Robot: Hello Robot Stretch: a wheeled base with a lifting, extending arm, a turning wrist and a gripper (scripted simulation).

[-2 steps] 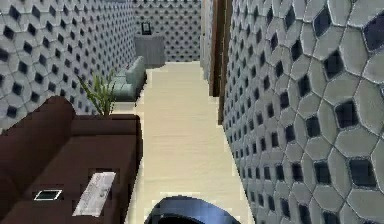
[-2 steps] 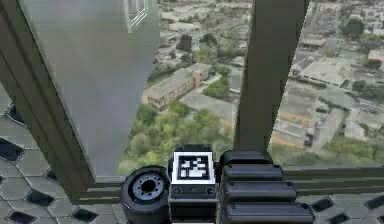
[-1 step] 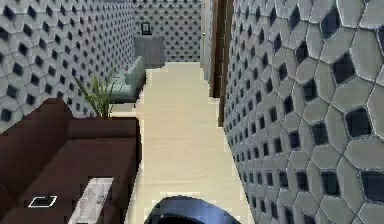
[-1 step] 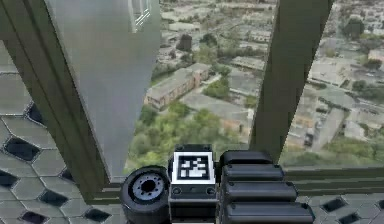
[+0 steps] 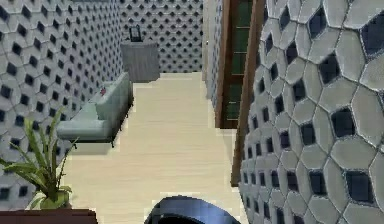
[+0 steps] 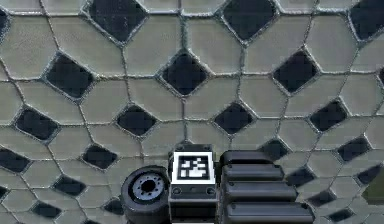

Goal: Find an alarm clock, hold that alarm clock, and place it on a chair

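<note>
Where corridor ends, small dark object (image 5: 135, 34) stands on grey cabinet (image 5: 140, 62). Too small to call alarm clock. Long axis looks upright, facing cannot be told. Pale green sofa (image 5: 98, 112) along forward view's left wall, potted plant (image 5: 40, 165) nearer. My hand (image 6: 148, 190) low before patterned wall (image 6: 190, 70), beside white marker square (image 6: 192, 167). Cannot tell whether it holds anything.

I'm counting one white marker square (image 6: 190, 167) sitting just right of my gripper (image 6: 147, 190) in the arm side view. Out in the forward view, all well apart from my gripper, I'm seeing one pale green sofa (image 5: 100, 112), one potted plant (image 5: 35, 165), one wooden door frame (image 5: 238, 70), one grey cabinet (image 5: 140, 60) and one dark framed thing (image 5: 135, 34) standing on it.
</note>
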